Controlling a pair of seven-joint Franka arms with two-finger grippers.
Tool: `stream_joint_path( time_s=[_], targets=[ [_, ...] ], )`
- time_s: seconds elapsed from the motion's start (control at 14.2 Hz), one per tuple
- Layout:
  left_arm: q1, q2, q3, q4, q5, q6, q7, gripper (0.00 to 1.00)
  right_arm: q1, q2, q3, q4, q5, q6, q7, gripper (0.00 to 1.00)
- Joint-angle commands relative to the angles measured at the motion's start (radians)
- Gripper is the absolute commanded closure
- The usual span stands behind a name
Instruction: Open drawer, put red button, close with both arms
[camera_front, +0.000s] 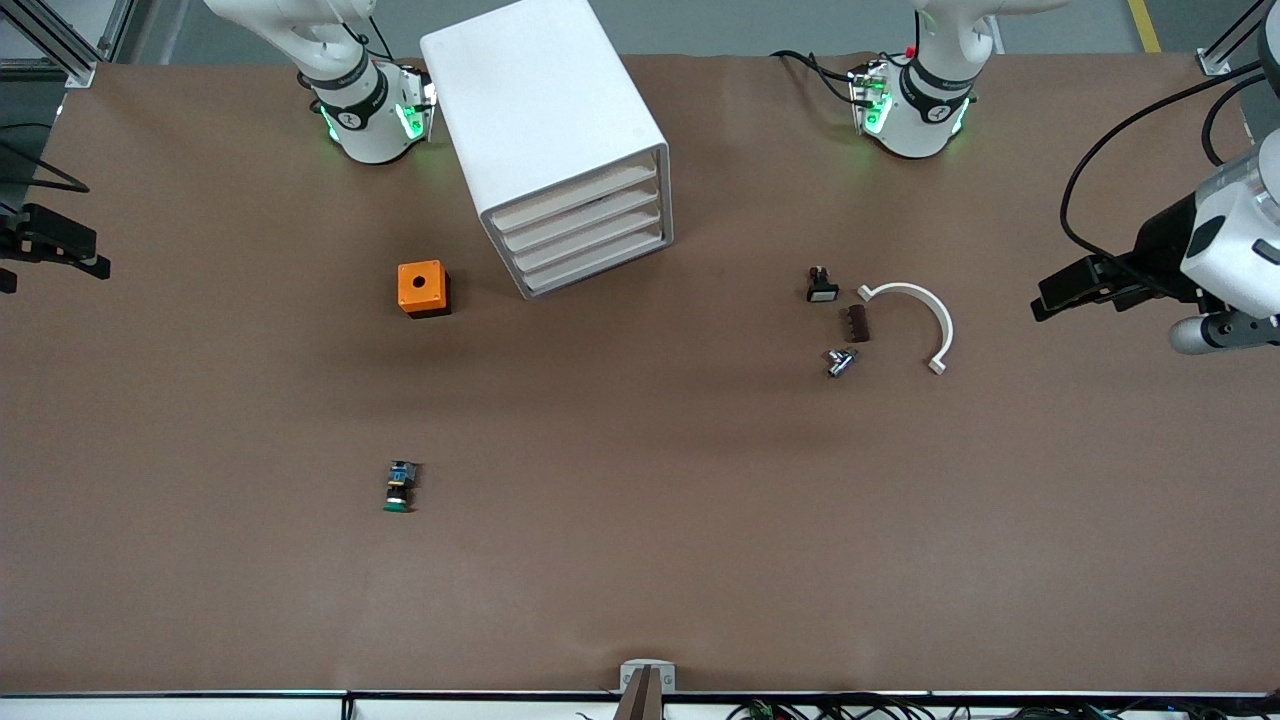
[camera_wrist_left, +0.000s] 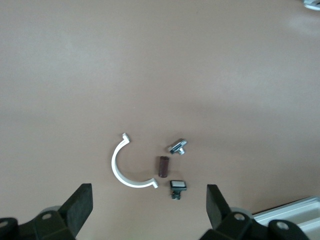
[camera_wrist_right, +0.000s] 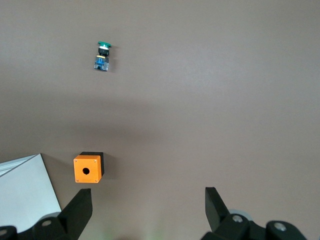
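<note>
The white cabinet (camera_front: 545, 130) stands near the robots' bases, with all four drawers shut. The drawer (camera_front: 592, 268) is the bottommost one. No red-capped button shows in any view. My left gripper (camera_front: 1047, 297) is open and empty, held high at the left arm's end of the table. In the left wrist view (camera_wrist_left: 150, 212) its fingers frame several small parts on the table. My right gripper (camera_front: 70, 255) is open and empty, held high at the right arm's end. In the right wrist view (camera_wrist_right: 149, 212) it is above bare table near the orange box. A corner of the cabinet (camera_wrist_right: 20, 192) shows there.
An orange box with a hole (camera_front: 422, 288) (camera_wrist_right: 88, 168) sits beside the cabinet. A green-capped button (camera_front: 400, 487) (camera_wrist_right: 102, 56) lies nearer the front camera. Toward the left arm's end lie a black white-faced switch (camera_front: 821, 287) (camera_wrist_left: 178, 186), a brown piece (camera_front: 855, 323), a metal part (camera_front: 840, 361) and a white half-ring (camera_front: 930, 320) (camera_wrist_left: 120, 167).
</note>
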Motion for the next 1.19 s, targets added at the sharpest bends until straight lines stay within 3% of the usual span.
stream_joint_path(
  time_s=[0.0,0.21,0.28,0.56,1.12],
  targets=[
    [-0.048,-0.117,0.052,-0.178,0.017,0.082,0.028,0.0,0.007,-0.041,0.003,-0.04,0.001,0.013,-0.006,0.0],
    [-0.076,-0.229,0.069,-0.375,0.017,0.229,0.028,0.0,0.007,-0.047,0.026,-0.044,0.001,0.022,-0.006,0.0],
    [-0.092,-0.24,0.082,-0.398,0.019,0.249,0.028,0.0,0.007,-0.047,0.03,-0.044,0.001,0.027,-0.006,0.0],
    [-0.086,-0.237,0.087,-0.389,0.02,0.254,0.029,0.0,0.009,-0.048,0.041,-0.044,0.001,0.035,-0.006,0.0],
    [-0.08,-0.199,0.089,-0.248,0.084,0.227,0.038,0.0,0.003,-0.062,0.029,-0.043,0.044,0.003,0.134,0.0]
  ],
)
